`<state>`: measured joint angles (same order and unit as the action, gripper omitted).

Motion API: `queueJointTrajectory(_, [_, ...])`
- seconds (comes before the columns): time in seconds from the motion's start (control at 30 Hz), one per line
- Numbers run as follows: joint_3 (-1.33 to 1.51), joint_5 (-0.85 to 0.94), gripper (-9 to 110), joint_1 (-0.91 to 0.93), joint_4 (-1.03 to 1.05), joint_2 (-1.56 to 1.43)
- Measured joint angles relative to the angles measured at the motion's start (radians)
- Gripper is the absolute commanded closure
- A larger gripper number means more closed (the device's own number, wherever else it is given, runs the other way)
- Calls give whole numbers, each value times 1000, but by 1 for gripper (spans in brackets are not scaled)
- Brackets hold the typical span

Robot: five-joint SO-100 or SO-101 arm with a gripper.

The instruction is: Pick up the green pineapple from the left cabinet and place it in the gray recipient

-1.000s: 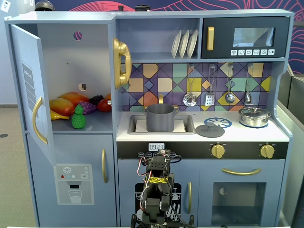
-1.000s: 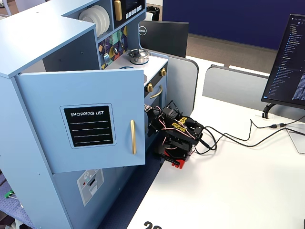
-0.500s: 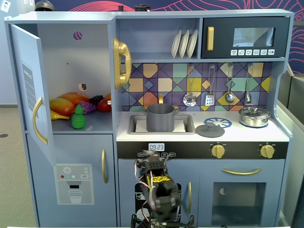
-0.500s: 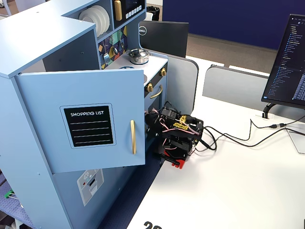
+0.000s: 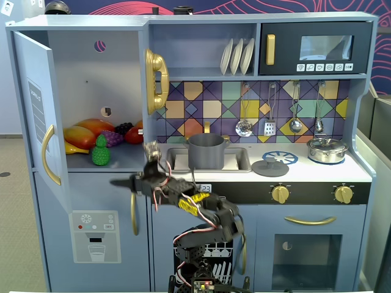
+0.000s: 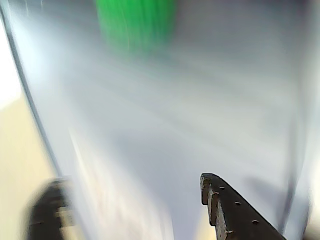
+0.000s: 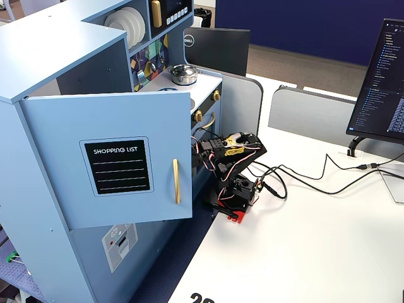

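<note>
- In a fixed view from the front, the left cabinet (image 5: 91, 97) stands with its door (image 5: 38, 116) swung open toward the camera on the left.
- The green pineapple (image 5: 101, 152) stands upright on the cabinet floor near the front edge, just in front of a purple grape bunch (image 5: 113, 138) and beside yellow-orange toy fruits (image 5: 82, 135). How those fruits touch one another behind it is hard to make out.
- The gray recipient (image 5: 206, 151) sits in the sink (image 5: 239, 160) to the right of the cabinet, uncovered, with a gray lid (image 5: 270, 167) lying flat on the counter on its right.
- The gripper (image 5: 125, 182) reaches left, below and in front of the cabinet floor, apart from the pineapple. Its tip is dark and blurred here, so the jaws cannot be read from this view.
- The wrist view is heavily smeared: the pineapple (image 6: 135, 22) is only a green blur cut off by the top edge, far from the fingers.
- One dark finger (image 6: 235, 212) shows sharply at lower right and another is a blurred shape at lower left, with a wide gap and nothing between them: the jaws stand open.
- In the side fixed view the open door (image 7: 107, 161), bearing a "SHOPPING LIST" panel, hides the cabinet interior, the pineapple and the gripper. Only the arm's base and rear links (image 7: 233, 164) show on the white table (image 7: 303, 240).
</note>
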<state>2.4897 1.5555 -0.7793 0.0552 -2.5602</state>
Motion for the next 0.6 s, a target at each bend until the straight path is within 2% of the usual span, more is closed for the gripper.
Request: queueJointTrajectory(0.6, [-265,54,59,-9,-175,318])
